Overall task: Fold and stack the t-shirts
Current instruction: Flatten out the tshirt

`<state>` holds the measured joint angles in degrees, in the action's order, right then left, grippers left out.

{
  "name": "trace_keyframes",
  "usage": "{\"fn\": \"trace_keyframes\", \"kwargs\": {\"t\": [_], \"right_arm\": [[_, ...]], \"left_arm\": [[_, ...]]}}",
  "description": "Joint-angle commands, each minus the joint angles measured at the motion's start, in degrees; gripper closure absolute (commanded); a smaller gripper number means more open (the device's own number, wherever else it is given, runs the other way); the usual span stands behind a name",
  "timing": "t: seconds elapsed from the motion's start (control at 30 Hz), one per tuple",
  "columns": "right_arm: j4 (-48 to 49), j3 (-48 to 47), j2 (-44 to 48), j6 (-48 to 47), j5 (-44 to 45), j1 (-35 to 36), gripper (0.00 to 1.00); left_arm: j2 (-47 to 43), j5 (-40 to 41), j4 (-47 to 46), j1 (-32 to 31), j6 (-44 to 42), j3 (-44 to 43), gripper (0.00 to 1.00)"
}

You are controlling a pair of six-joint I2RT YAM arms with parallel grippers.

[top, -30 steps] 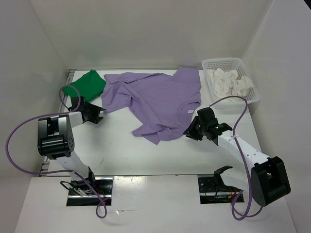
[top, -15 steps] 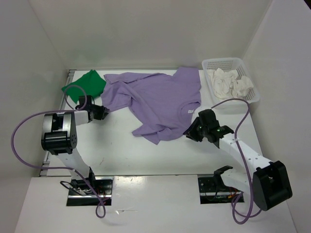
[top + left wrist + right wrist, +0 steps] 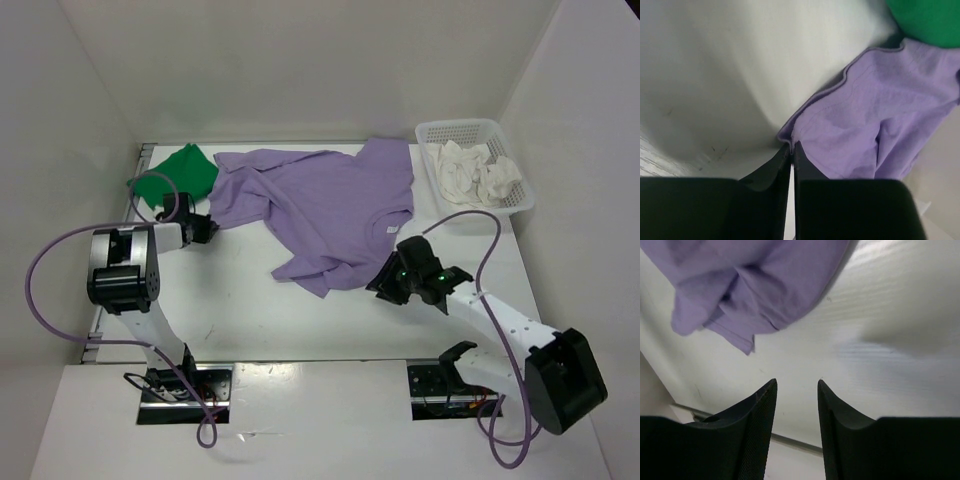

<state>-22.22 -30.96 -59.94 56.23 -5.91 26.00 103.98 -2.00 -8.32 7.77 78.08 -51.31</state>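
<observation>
Two claws, and both have shifted within the last second. My left claw [image 3: 791, 150] has slid forward off the bare table [image 3: 250, 310] onto the near corner of the purple t-shirt [image 3: 865, 120]. Its fingers are now pressed almost together, with only a hairline gap between them, and the hem corner is pinched right at their tips. Further ahead and to the left of that claw lies the green t-shirt [image 3: 925, 17], just beside the purple one's edge.

My right claw [image 3: 796, 385] has pulled back from the collar side and swung across toward the bunched lower hem. It is partly open and holds nothing; only tabletop shows between its fingers. The rumpled purple fold sits ahead of the tips and off to their left, near but not touching.

I take this to mean the first grip is made and the second is being lined up, so the shirt can be drawn out flat. The shirt itself is crumpled, with one side doubled over, and no fold has begun. Far off to the right of my right claw, white garments [image 3: 475, 172] wait in the basket [image 3: 430, 135].
</observation>
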Motion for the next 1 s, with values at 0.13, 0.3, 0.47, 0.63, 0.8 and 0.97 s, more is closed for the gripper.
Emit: {"fn": "trace_keyframes", "kwargs": {"t": [0.13, 0.3, 0.47, 0.63, 0.8, 0.97], "right_arm": [[11.0, 0.1, -10.0, 7.8, 2.0, 12.6, 0.56], [20.3, -3.3, -21.5, 12.0, 2.0, 19.8, 0.56], [25.4, -3.0, -23.7, 19.3, 9.0, 20.8, 0.56], [24.2, -3.0, -23.2, 26.9, 15.7, 22.9, 0.62], [28.8, -1.1, -27.6, 30.0, 15.4, 23.0, 0.65], [26.3, -4.8, -30.3, 32.1, 16.5, 25.9, 0.67]], "left_arm": [[-3.4, 2.4, 5.0, 0.1, -10.2, -4.7, 1.0], [-9.0, 3.3, 7.8, 0.8, -20.0, -3.6, 1.0], [-12.0, 4.5, 9.9, 0.8, -24.6, -2.5, 1.0], [-15.0, 2.4, 10.4, 0.8, -25.3, 0.2, 1.0], [-17.8, 1.9, 10.9, 0.8, -26.4, 1.0, 1.0], [-18.4, 1.9, 11.0, 0.8, -26.4, 1.6, 1.0]]}}
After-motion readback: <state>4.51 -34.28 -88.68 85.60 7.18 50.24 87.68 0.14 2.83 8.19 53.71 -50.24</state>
